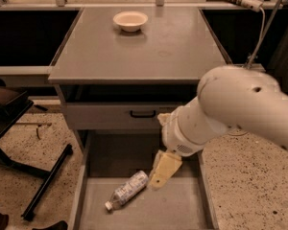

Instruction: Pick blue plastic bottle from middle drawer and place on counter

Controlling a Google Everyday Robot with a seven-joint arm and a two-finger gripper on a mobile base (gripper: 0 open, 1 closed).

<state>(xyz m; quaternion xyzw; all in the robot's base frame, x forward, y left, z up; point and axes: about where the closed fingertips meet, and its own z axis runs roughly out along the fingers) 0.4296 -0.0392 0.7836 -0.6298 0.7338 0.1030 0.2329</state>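
Counter (173,47): smooth flat grey surface, square.
Arm (235,104): rounded white shell, reaching down-left.
Middle drawer (182,210): grey metal, pulled out.
Gripper (164,170): yellowish, just beside bottle's base; grip state unclear.
Blue plastic bottle (127,190): clear, white-capped, lying diagonally on drawer floor.
Bowl (130,20): pale, round, on counter.

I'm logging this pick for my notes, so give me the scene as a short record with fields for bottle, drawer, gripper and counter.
bottle: blue plastic bottle lying on its side, cap toward the near left
drawer: middle drawer open, bottle on its floor
gripper: gripper low over the drawer, close beside the bottle's base end; contact unclear
counter: counter holds a bowl near its far edge
task stage: bottle not yet lifted
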